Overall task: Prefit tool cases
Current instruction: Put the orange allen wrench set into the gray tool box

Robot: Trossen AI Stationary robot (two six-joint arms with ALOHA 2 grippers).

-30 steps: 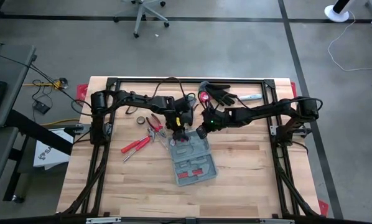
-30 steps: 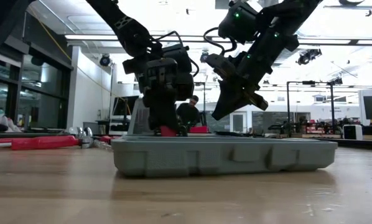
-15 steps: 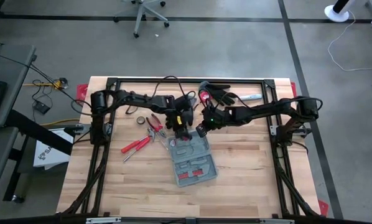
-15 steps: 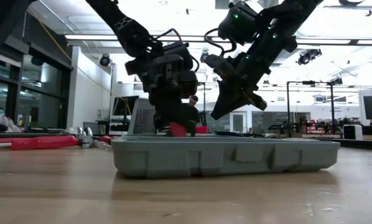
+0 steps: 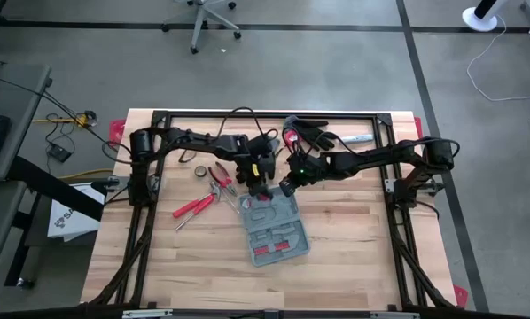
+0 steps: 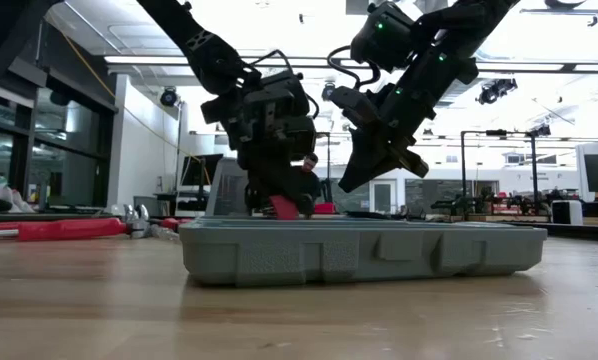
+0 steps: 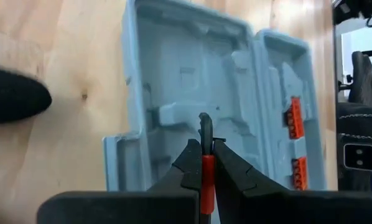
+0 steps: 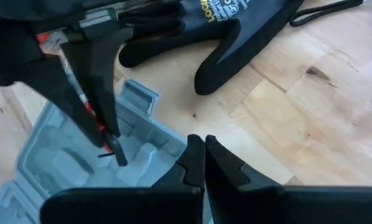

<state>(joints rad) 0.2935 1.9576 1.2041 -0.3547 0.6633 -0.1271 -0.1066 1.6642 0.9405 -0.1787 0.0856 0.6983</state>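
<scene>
The grey-blue tool case [image 5: 274,226] lies open and flat on the table. One half has empty moulded recesses [image 7: 186,106]; the other half carries red tools [image 7: 295,137]. My left gripper [image 5: 258,186] hangs over the empty far half, shut on a small red-handled tool [image 6: 284,208] with a dark tip [image 8: 116,148]. My right gripper [image 5: 284,188] hovers beside it, over the case's far edge, shut with nothing between its fingers [image 8: 198,158]. My left gripper pinches the tool's red handle [image 7: 207,177] between its two fingers, which slant down from the table's far left. The dark tip [image 7: 204,124] sticks out past the fingertips toward the moulded recesses. The case's rim hides whether the tip touches the moulding.
Red-handled pliers [image 5: 194,206] and other hand tools [image 5: 219,175] lie left of the case, with a small dark ring [image 5: 198,171] behind them. Black gloves [image 5: 314,135] and a pen [image 5: 355,139] lie at the table's far side. Bare wood spreads near and right of the case.
My left gripper has tipped a little over the case's far half, carrying the red handle slightly toward my right gripper. The case has stayed where it was.
</scene>
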